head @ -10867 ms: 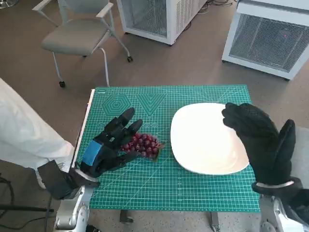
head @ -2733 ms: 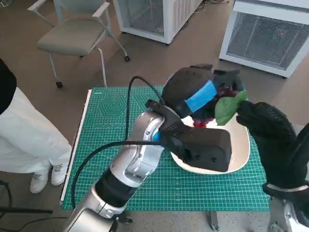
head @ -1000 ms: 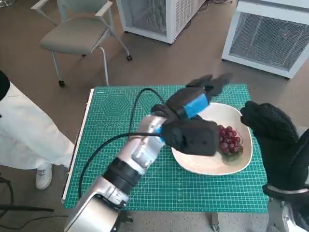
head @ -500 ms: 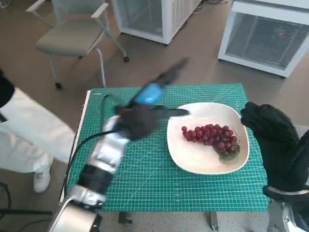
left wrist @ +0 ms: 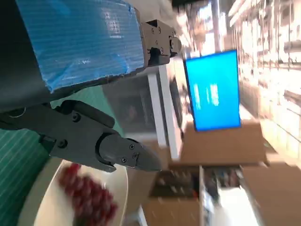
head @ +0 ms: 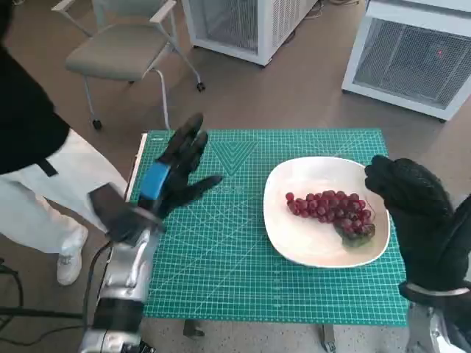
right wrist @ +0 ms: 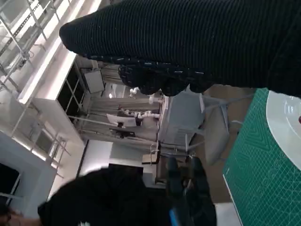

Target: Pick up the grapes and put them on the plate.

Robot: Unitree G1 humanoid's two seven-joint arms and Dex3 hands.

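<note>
One bunch of red grapes lies on the single white plate, toward the plate's right side, with one green leaf at the bunch's lower right end. The plate sits in the right half of the green cutting mat, right of the frame's centre.

The left hand stands at the left of the mat, in the middle left of the head view, well apart from the plate; its fingers are spread and it holds nothing. The right hand hovers at the plate's right edge, at the far right of the frame; its gloved fingers look curled, with nothing seen in them, but whether they are closed cannot be told.

In the upper part of the head view stand one grey chair at the left and two white cabinets, the second at the upper right. One person in white trousers stands at the left edge.
</note>
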